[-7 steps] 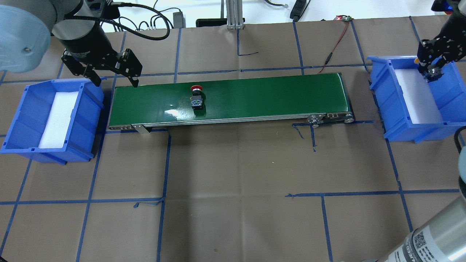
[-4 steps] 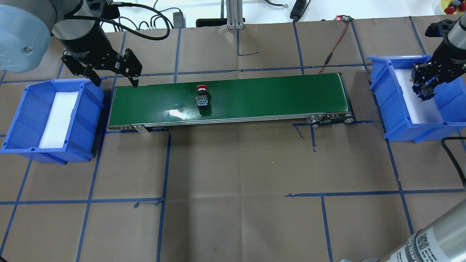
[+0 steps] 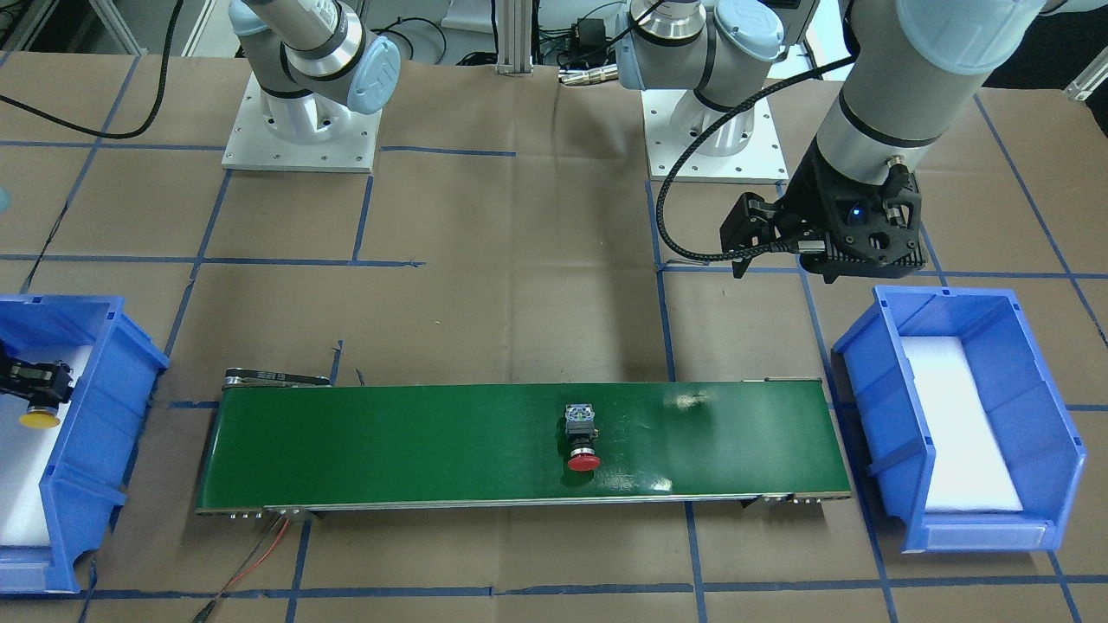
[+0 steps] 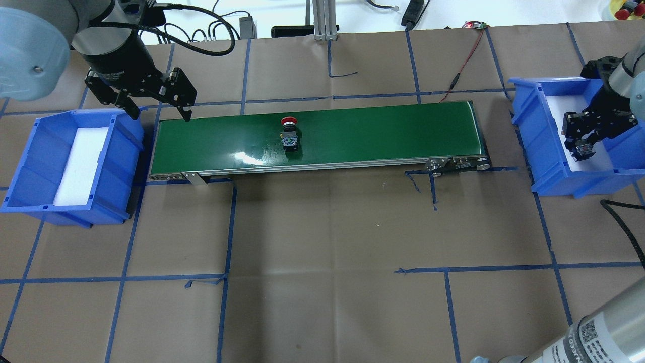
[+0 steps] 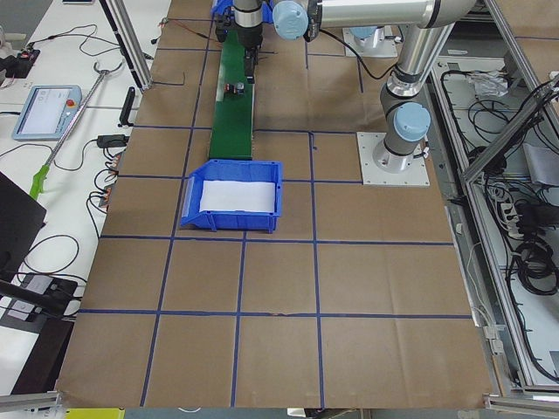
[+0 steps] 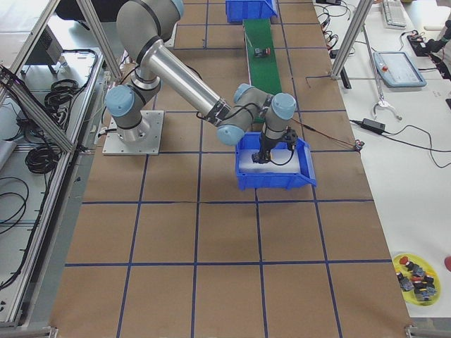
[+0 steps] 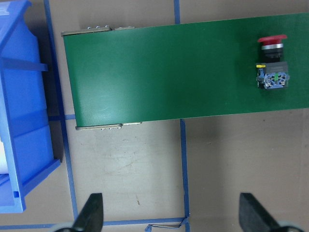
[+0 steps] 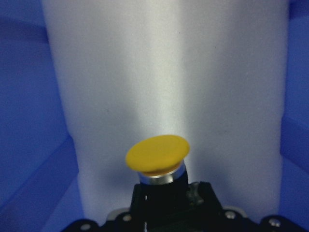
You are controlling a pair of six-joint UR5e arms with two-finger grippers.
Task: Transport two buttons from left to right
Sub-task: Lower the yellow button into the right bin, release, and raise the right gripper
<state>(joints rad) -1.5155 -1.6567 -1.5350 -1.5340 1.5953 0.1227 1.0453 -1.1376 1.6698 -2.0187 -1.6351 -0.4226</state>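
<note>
A red-capped button (image 4: 288,133) lies on its side on the green conveyor belt (image 4: 378,131), left of the belt's middle. It also shows in the front view (image 3: 582,441) and in the left wrist view (image 7: 272,63). My left gripper (image 4: 162,116) is open and empty, hovering high over the table beside the belt's long edge, near its left end. My right gripper (image 4: 584,148) is shut on the yellow-capped button (image 8: 158,154) and holds it inside the right blue bin (image 4: 524,101), above the white foam. The yellow cap also shows in the front view (image 3: 39,420).
White foam lines both bins. A red wire (image 4: 466,55) runs from the belt's far right end to the table's back edge. An aluminium post (image 4: 325,20) stands at the back centre. A yellow dish of spare buttons (image 6: 416,271) sits off to the side.
The red button has ridden the belt to the right. My right gripper has carried the yellow button toward the near end of the right bin. The left arm has not moved.
</note>
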